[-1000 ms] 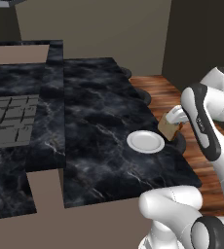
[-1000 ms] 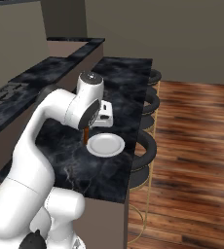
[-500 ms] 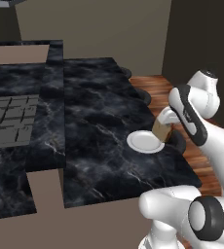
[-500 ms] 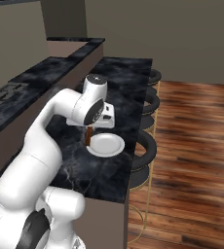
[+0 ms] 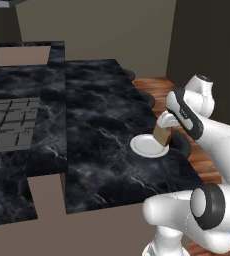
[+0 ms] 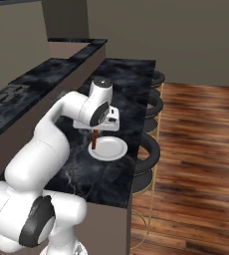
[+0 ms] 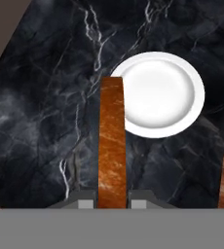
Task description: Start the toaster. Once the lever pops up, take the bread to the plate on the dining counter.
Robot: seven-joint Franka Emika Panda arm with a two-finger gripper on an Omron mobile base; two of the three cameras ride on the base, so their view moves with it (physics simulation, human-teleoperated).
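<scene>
bread (image 7: 112, 141) in hand (image 7: 112, 198), plate (image 7: 162, 95) edge hidden

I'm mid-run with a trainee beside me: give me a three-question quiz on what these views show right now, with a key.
1. True or false: the bread lies flat on the plate.
2. What is the gripper doing? A) open above the plate B) shut on the bread C) shut on nothing
3. Fill in: the plate sits on the dining counter near the edge that faces the ____ along the wooden floor.

Key
1. False: the slice is held on edge between the fingers, above the counter at the plate's rim.
2. B
3. Stools
</scene>
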